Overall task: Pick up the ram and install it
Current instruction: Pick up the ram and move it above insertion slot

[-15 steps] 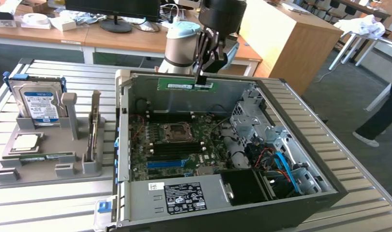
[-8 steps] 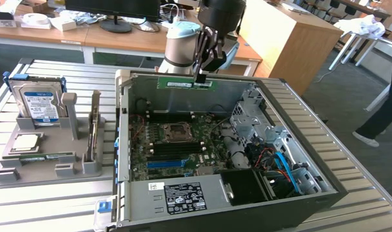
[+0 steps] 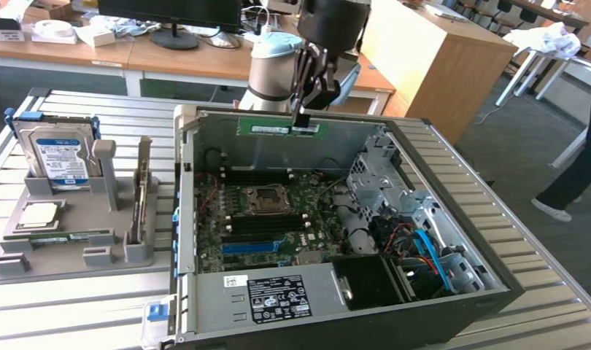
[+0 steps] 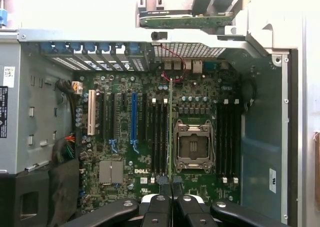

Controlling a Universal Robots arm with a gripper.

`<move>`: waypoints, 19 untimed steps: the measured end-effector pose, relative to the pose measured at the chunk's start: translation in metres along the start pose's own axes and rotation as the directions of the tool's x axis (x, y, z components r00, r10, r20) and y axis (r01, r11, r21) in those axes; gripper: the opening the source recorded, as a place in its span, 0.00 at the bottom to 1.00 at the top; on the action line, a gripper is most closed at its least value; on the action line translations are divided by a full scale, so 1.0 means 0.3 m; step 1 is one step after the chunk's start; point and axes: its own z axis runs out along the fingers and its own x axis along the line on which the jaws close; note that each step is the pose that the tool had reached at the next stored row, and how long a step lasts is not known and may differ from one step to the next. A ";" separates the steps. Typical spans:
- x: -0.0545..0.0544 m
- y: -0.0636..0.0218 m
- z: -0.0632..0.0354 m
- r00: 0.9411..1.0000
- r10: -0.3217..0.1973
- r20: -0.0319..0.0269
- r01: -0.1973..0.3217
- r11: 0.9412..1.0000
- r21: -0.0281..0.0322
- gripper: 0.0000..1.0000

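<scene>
The ram [image 3: 271,128], a thin green stick with a white label, hangs level in the air over the motherboard of the open computer case [image 3: 470,240]. My gripper [image 3: 301,125] is shut on the end of it nearer the exterior view's right. In the wrist view the ram [image 4: 171,127] shows edge-on as a thin green line running away from my gripper [image 4: 171,188]. There it lines up between the black memory slots [image 4: 157,137] and the processor socket [image 4: 194,146] on the motherboard far below.
A grey holder [image 3: 71,251] at the exterior view's left carries a blue-labelled hard drive [image 3: 60,157], a silver processor chip [image 3: 38,215] and an upright card [image 3: 141,193]. Cables and a drive cage [image 3: 383,182] fill the case's right. A person [image 3: 587,146] stands at the far right.
</scene>
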 end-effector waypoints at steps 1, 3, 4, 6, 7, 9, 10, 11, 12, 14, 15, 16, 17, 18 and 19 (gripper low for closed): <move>0.000 0.000 0.003 1.000 0.000 0.000 0.000 1.000 0.000 0.12; 0.000 -0.001 0.012 1.000 0.000 0.000 0.000 1.000 0.000 0.12; 0.000 -0.001 0.017 1.000 0.000 0.000 0.000 1.000 0.000 0.12; 0.000 -0.001 0.027 1.000 0.000 0.000 0.000 1.000 0.000 0.12; 0.000 -0.001 0.033 1.000 0.000 0.000 0.000 1.000 0.000 0.12; -0.001 -0.002 0.044 1.000 0.000 0.000 0.000 1.000 0.000 0.12; -0.001 -0.002 0.049 1.000 0.000 0.000 0.000 1.000 0.000 0.12; -0.001 -0.002 0.053 1.000 0.000 0.000 0.000 1.000 0.000 0.12; -0.001 -0.002 0.058 1.000 0.000 0.000 0.000 1.000 0.000 0.12; -0.001 -0.003 0.066 1.000 0.000 0.000 0.000 1.000 0.000 0.12; -0.001 -0.003 0.070 1.000 0.000 0.000 0.000 1.000 0.000 0.12; -0.001 -0.003 0.075 1.000 0.000 0.000 0.000 1.000 0.000 0.12; -0.001 -0.003 0.079 1.000 0.000 0.000 0.000 1.000 0.000 0.12; -0.001 -0.004 0.084 1.000 0.000 0.000 0.000 1.000 0.000 0.12; -0.001 -0.004 0.088 1.000 0.000 0.000 0.000 1.000 0.000 0.12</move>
